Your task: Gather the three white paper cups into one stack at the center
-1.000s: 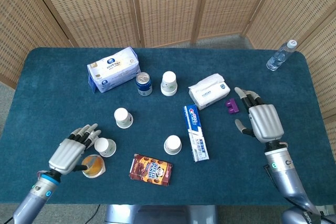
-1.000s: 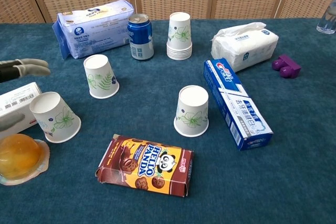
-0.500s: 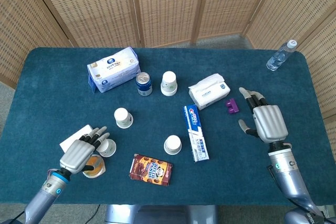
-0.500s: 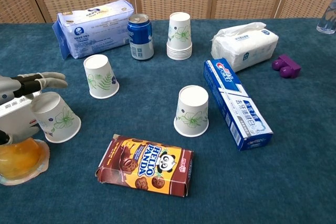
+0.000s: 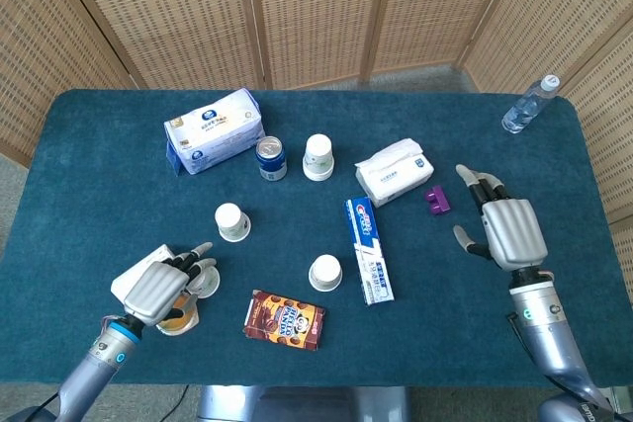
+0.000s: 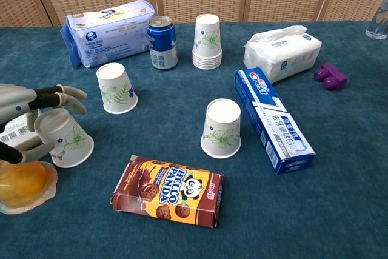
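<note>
Step in hand: first pickup. Left hand [image 6: 24,119], lower left of frame, is arching spread fingers [image 6: 66,94] over the nearest paper cup [image 6: 65,138], not yet grasping it. Second cup [image 6: 116,88] and third cup [image 6: 222,128] are standing upside-down mid-desk [image 6: 339,198]. Right hand [image 5: 509,230] is hovering released, empty. Next: clasp, lift, stack centrally.

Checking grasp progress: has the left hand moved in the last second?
Yes. The left hand has come forward over the near-left paper cup, fingers now reaching past its top toward the table centre.
</note>
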